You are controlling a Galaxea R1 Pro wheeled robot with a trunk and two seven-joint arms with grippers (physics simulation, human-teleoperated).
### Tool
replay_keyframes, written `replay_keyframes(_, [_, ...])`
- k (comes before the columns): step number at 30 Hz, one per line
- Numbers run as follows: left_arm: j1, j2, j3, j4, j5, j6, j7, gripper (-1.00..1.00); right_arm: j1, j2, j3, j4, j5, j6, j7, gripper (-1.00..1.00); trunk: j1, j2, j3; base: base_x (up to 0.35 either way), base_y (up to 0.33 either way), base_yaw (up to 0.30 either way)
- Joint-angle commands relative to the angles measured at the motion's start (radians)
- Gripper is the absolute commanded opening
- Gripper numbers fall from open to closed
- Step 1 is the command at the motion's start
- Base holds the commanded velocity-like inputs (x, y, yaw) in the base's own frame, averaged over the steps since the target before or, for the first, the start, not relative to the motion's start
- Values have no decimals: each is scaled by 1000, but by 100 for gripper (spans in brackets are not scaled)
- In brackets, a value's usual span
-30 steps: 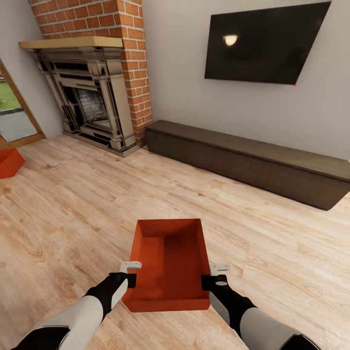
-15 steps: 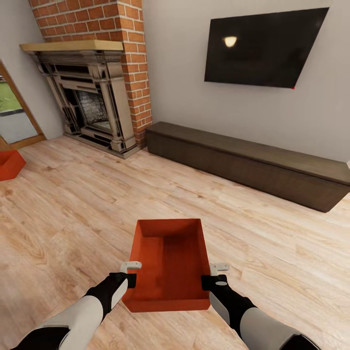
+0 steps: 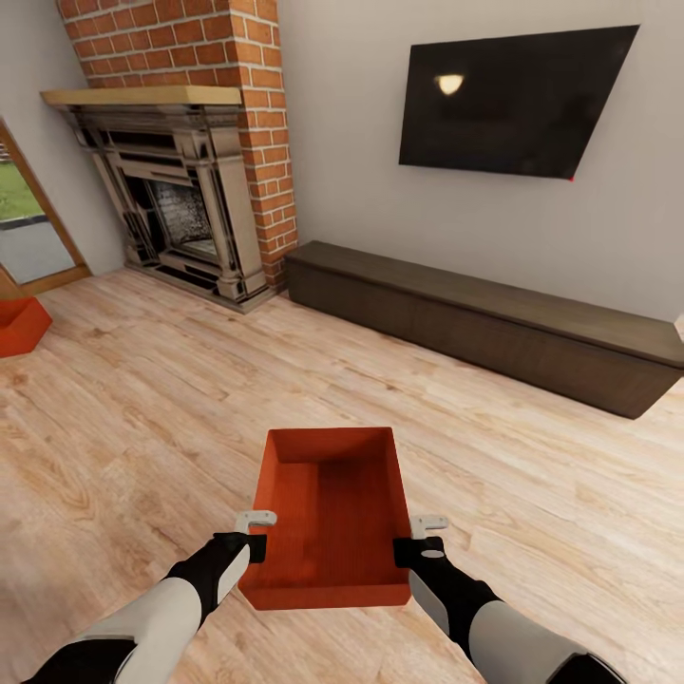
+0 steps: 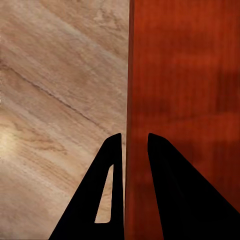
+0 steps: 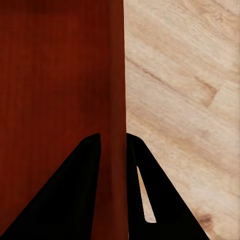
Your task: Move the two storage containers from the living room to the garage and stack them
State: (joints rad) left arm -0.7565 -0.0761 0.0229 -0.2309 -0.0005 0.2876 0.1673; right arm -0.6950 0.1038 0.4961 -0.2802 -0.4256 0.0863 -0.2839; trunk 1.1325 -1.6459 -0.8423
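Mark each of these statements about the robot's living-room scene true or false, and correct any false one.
1. Both tools clamp opposite side walls of the carried storage container. True: the left tool and the right tool each pinch a wall, as the wrist views show.
2. The carried container holds a stack of books. False: it is empty.
3. A second storage container sits on the wood floor near the glass door. True.
4. The TV stands on the low bench. False: it hangs on the wall above the bench.
5. The fireplace is set in a brick chimney. True.
6. The robot is on concrete. False: the floor is light wood plank.
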Motion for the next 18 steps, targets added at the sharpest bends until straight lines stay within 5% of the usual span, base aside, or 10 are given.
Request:
replay_keyframes(1, [0,12,-14,-1,-7,7,6,-100,-1,-1,18,-5,-7,6,1,-100,-4,7,2,0,0,0])
replay_keyframes(18, [0,12,-14,-1,-7,7,6,-100,-1,-1,18,-5,-7,5,8,-100,-69,126,56,0,0,0])
